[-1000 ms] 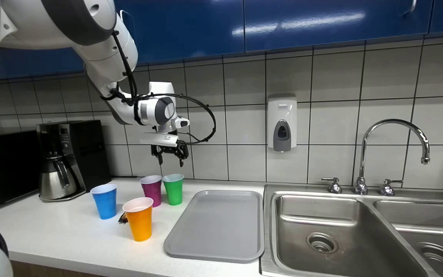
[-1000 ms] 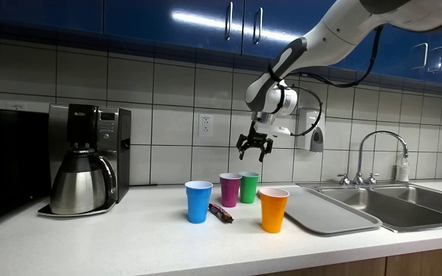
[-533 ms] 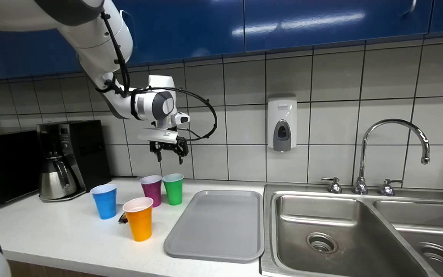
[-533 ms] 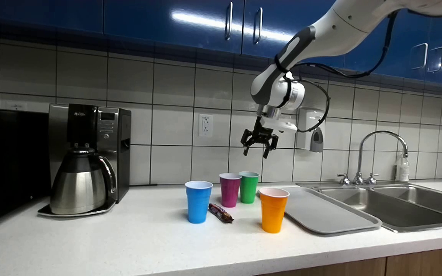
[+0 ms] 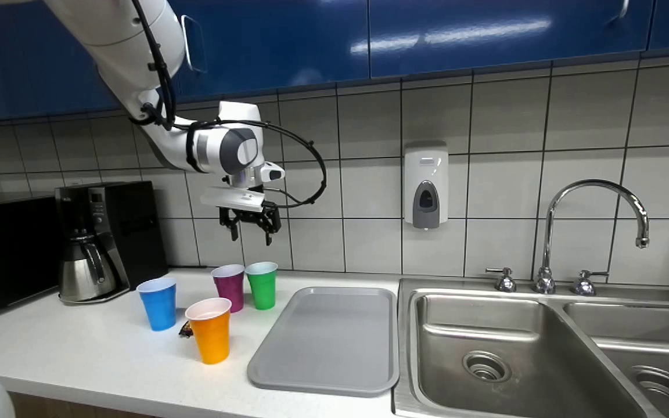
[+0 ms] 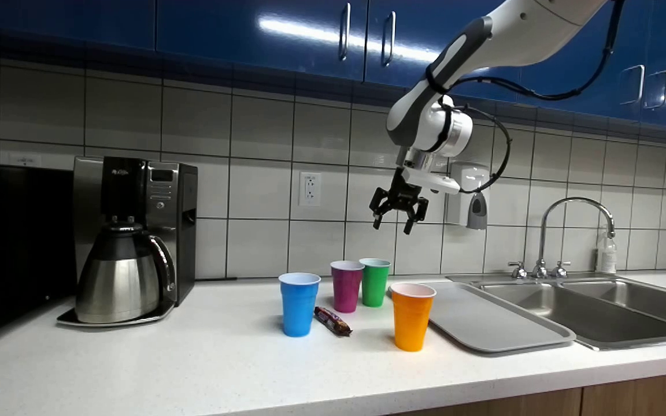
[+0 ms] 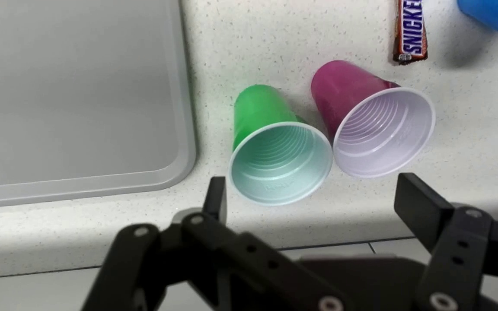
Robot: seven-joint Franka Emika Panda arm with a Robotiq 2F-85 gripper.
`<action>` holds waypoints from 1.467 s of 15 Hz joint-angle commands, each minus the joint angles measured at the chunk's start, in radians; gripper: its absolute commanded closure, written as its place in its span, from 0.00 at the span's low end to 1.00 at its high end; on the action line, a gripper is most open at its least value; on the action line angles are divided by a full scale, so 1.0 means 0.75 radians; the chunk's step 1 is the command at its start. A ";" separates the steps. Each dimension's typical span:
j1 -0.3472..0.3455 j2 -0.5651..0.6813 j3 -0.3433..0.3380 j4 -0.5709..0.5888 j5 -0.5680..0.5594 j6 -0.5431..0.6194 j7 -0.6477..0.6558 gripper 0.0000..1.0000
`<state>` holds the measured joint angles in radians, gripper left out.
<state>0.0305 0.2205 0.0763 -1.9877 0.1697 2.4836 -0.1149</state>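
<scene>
Your black two-finger gripper [image 6: 392, 227] hangs above the white speckled bench [image 6: 194, 370] near its back edge, pointing down, with its fingers spread wide apart along a line roughly parallel to that edge. Nearest below you, clear of the fingertips, is the tall green plastic cup [image 6: 375, 284], close to the bench's back edge. It stands upright, long axis vertical, so its pale-lined mouth points straight up. The tall magenta plastic cup [image 6: 346, 288] stands beside it in the same pose; their rims appear to meet in your wrist view, but you cannot tell whether they touch.

Nearer the front edge, you have a brown-wrapped Snickers bar [image 6: 333, 321] lying flat, its long axis running roughly from front edge to back edge. The tall blue plastic cup [image 6: 298, 306] stands upright just beside the bar, and the tall orange plastic cup [image 6: 411, 320] stands upright nearest the front edge. A flat grey rectangular tray [image 5: 328, 342] with rounded corners lies between the cups and the stainless-steel double sink [image 5: 406, 348]. Toward the bench's back edge, well apart, you see the black-and-steel coffee maker [image 6: 163, 219].
</scene>
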 commanded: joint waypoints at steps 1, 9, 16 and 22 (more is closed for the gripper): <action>-0.024 -0.113 0.014 -0.124 0.055 0.009 -0.076 0.00; -0.023 -0.266 -0.009 -0.285 0.127 0.006 -0.162 0.00; -0.010 -0.377 -0.051 -0.384 0.163 -0.004 -0.207 0.00; 0.003 -0.459 -0.075 -0.448 0.186 -0.027 -0.243 0.00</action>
<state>0.0258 -0.0593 0.0334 -2.2775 0.2797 2.4812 -0.2516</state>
